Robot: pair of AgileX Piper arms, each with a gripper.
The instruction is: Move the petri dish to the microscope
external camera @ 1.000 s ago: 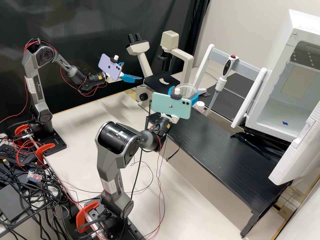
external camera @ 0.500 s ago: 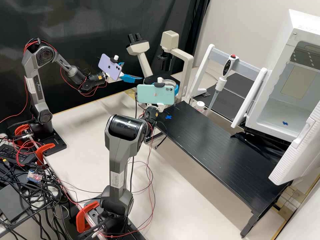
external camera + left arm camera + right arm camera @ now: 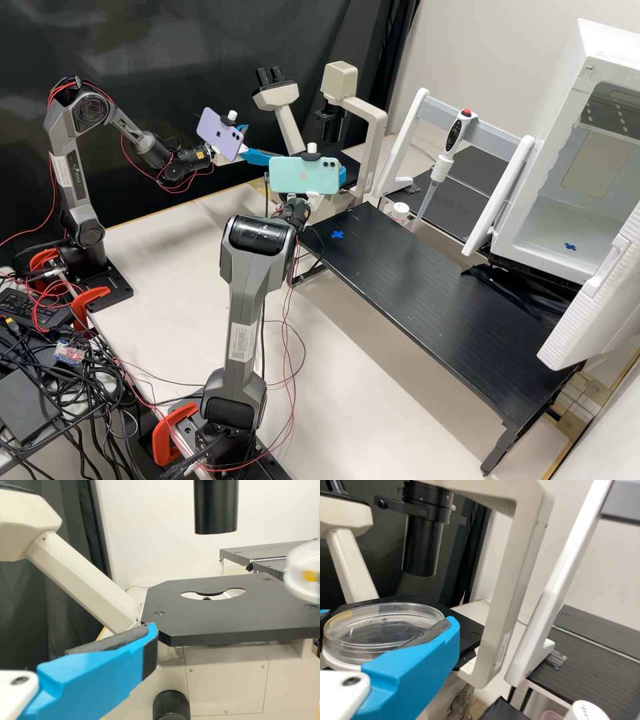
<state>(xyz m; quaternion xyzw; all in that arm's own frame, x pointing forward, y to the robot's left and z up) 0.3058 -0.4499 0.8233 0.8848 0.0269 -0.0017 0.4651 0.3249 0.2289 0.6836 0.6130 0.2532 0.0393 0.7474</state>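
Probably slick and brittle, the dish [image 3: 375,639] suits the right gripper's [image 3: 387,618] side hold between fingers [image 3: 417,666]; the left gripper [image 3: 263,143] gapes.

The clear, round, shallow dish [image 3: 367,639] is held by its sides in the right gripper [image 3: 343,175], near the black stage [image 3: 235,617] of the microscope [image 3: 377,143]. It is kept roughly level; whether the stage is touched cannot be told. A yellow patch [image 3: 310,576] is seen on its side. The microscope is cream-coloured and stood upright, fitted with black eyepieces [image 3: 269,75]. Its flat stage is pierced by an opening [image 3: 190,596], above which a black tube [image 3: 216,507] is mounted.
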